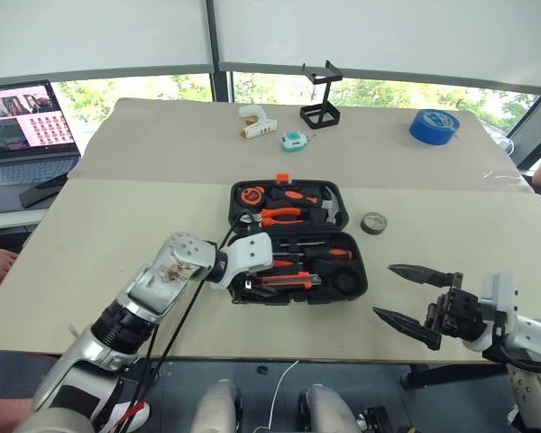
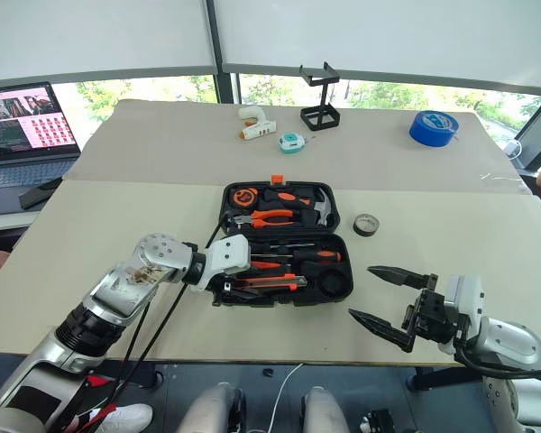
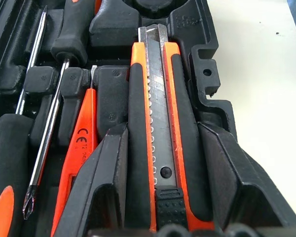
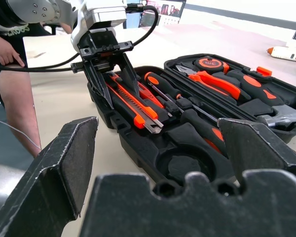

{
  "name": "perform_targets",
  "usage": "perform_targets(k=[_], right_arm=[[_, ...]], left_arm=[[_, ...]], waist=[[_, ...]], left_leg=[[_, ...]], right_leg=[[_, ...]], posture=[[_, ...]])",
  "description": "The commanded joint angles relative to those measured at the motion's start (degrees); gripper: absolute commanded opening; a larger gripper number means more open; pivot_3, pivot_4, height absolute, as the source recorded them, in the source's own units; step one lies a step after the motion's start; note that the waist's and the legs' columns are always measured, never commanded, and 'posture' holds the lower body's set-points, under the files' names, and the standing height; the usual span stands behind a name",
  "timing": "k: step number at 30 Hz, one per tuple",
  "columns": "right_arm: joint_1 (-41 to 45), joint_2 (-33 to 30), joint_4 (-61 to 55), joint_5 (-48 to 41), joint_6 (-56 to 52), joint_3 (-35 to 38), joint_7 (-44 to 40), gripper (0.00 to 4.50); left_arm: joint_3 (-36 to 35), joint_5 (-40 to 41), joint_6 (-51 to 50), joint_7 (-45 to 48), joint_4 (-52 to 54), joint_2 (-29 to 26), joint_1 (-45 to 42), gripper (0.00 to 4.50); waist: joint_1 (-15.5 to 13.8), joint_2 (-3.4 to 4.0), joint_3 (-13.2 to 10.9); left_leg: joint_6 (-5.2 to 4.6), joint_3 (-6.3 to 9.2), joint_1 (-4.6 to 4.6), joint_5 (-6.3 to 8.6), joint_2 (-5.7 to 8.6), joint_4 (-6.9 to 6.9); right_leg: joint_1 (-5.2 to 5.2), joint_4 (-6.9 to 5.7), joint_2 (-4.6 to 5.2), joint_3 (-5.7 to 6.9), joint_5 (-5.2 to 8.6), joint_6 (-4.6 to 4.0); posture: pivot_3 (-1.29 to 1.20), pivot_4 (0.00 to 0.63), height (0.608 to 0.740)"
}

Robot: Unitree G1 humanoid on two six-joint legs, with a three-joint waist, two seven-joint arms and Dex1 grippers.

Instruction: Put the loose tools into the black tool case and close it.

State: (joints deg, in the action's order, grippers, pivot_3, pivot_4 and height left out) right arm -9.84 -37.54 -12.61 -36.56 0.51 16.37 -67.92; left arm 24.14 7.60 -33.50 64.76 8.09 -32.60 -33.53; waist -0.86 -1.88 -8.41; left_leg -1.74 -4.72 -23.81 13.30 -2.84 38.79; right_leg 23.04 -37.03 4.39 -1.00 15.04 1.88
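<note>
The black tool case [image 1: 361, 281] lies open at the table's middle, its lid holding pliers and a hammer. An orange-black utility knife [image 3: 155, 98] lies in its slot along the case's near edge. My left gripper [image 1: 245, 287] reaches down into the case's left end and stands open, its fingers [image 4: 101, 86] on either side of the knife's back end. Two black-and-orange screwdrivers [image 1: 329, 255] and a slim orange screwdriver [image 3: 81, 143] lie in slots beside it. A small dark tape roll [image 1: 373, 223] sits on the table right of the case. My right gripper [image 1: 385, 290] hovers open and empty near the front right edge.
At the back stand a black wire stand [image 1: 320, 99], a teal tape measure [image 1: 292, 141], a white tool [image 1: 254, 122] and a big blue tape roll [image 1: 435, 126]. A laptop [image 1: 22, 126] is far left. A person's leg [image 4: 15, 98] is beside the table.
</note>
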Motion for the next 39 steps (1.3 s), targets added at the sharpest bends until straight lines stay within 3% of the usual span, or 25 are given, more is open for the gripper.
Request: perform_targets(k=[1,3,6,9,12,16,21,22,30,39], right_arm=[[0.17,0.54,-1.37,-0.02,0.72,0.37,0.41,4.50],[0.20,0.87,-1.41,0.11,0.71,0.18,0.52,4.50],[0.13,1.31,-1.40,0.36,0.82,-0.08,0.63,4.50],[0.11,1.71,-1.31,0.54,0.92,-0.26,0.82,4.50],[0.23,2.05,-0.96,0.80,1.11,-0.39,0.87,4.50],[0.29,2.68,-0.51,1.23,1.32,-0.61,0.73,4.50],[0.26,3.12,-0.36,1.54,1.37,-0.89,1.03,4.50],[0.20,3.17,-0.40,1.58,1.36,-0.91,1.11,4.50],[0.35,3.43,-0.31,1.81,1.33,-0.89,1.22,4.50],[1.25,2.98,-0.15,1.62,1.00,-0.52,1.26,4.50]], left_arm=[[-1.12,0.77,3.85,-0.42,0.08,1.42,-0.25,3.69],[-3.23,1.85,7.28,-0.97,-0.80,2.54,0.17,4.40],[-8.50,5.66,10.23,-1.63,-2.19,4.40,0.57,4.49],[-12.82,8.43,14.35,1.31,-3.53,2.40,1.96,4.49],[-13.94,8.52,17.58,4.55,-4.69,-1.03,3.94,3.81],[-13.60,8.25,20.75,6.45,-4.61,-3.42,7.85,2.07],[-12.71,6.02,24.02,3.71,-5.83,-2.21,11.45,0.18],[-12.56,5.75,23.88,3.11,-5.94,-1.88,11.83,0.01],[-8.73,1.75,22.40,0.24,-9.22,-0.30,13.21,0.01],[-5.69,-0.02,19.84,-2.89,-14.09,3.69,12.81,0.01]], waist=[[0.02,0.00,0.00],[0.02,0.00,0.00],[0.11,0.00,0.00],[0.38,0.01,0.01],[0.56,0.05,0.02],[0.14,0.05,0.02],[-0.10,0.05,0.02],[-0.07,0.05,0.02],[0.12,0.20,0.13],[0.00,0.64,0.54]], left_leg=[[0.00,0.01,0.00,0.00,0.00,0.01],[0.00,0.01,0.00,0.00,0.00,0.00],[0.00,0.01,-0.01,0.00,-0.01,0.01],[0.00,0.02,0.00,0.00,-0.02,-0.01],[0.00,0.02,0.05,0.00,-0.05,-0.06],[0.00,-0.04,0.04,0.00,-0.02,-0.02],[0.00,-0.06,0.03,0.00,-0.02,0.03],[0.00,-0.05,0.03,0.00,-0.02,0.03],[-0.01,-0.06,0.14,0.00,-0.03,0.01],[-0.07,-0.10,0.90,0.05,-0.03,-0.05]], right_leg=[[0.00,0.00,0.00,0.00,0.00,0.00],[0.01,0.00,0.00,0.00,0.00,0.00],[0.01,-0.01,0.00,0.00,0.00,0.00],[0.03,-0.03,-0.01,-0.01,0.00,0.00],[0.04,-0.05,-0.04,-0.02,0.00,-0.01],[0.02,-0.04,0.03,-0.02,0.00,-0.01],[-0.02,-0.03,0.04,0.01,0.00,-0.01],[-0.01,-0.04,0.04,0.00,0.00,-0.01],[-0.10,-0.04,0.03,0.00,0.00,-0.01],[-0.89,0.10,0.05,0.01,0.01,-0.01]], posture=[[0.00,0.150,0.740],[0.00,0.150,0.740],[0.00,0.150,0.740],[0.00,0.150,0.740],[0.00,0.150,0.740],[0.00,0.150,0.740],[0.00,0.150,0.740],[0.00,0.150,0.740],[0.00,0.150,0.740],[0.00,0.150,0.740]])
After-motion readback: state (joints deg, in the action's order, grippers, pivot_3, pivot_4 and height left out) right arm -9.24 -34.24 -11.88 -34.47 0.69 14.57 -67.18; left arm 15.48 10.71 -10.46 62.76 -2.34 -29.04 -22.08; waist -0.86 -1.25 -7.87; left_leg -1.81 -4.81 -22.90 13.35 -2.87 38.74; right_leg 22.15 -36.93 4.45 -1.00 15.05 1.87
